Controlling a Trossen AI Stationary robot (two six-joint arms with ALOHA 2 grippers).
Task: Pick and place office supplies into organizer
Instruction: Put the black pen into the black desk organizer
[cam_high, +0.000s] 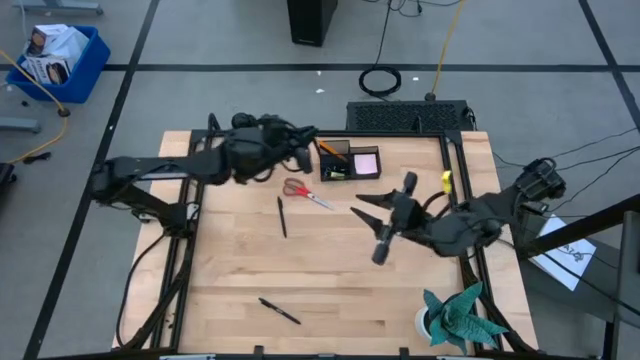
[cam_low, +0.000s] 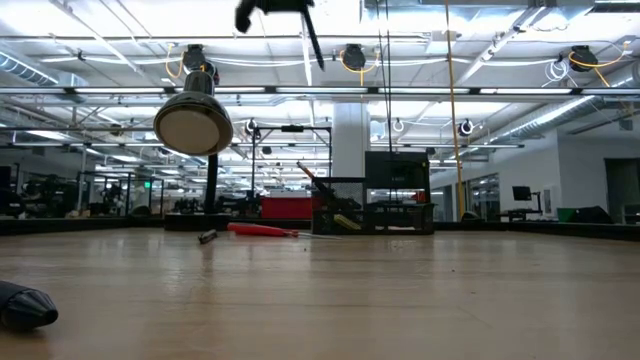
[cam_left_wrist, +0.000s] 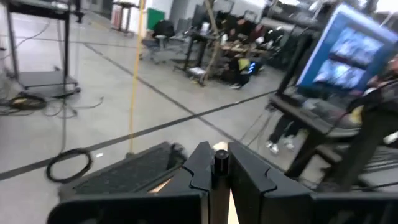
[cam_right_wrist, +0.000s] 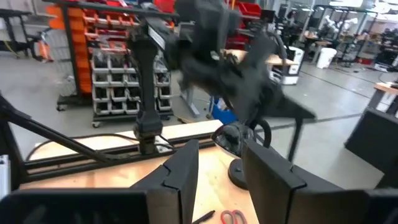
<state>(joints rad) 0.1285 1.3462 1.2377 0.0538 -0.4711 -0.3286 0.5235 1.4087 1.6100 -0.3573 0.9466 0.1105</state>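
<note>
Your left gripper (cam_high: 305, 152) is pinched on a thin black pen (cam_left_wrist: 221, 163), seen end-on between its fingers, and it hangs just beside the organizer (cam_high: 350, 162), on the side away from the right arm. The organizer is the short hop; the pen needs its long axis upright over the tall compartment. The scissors (cam_high: 305, 192) lie on the table just in front of the organizer, a second pen (cam_high: 282, 216) a little past them. Your right gripper (cam_high: 362, 204) waits beyond the scissors, fingers part-spread on nothing.
</note>
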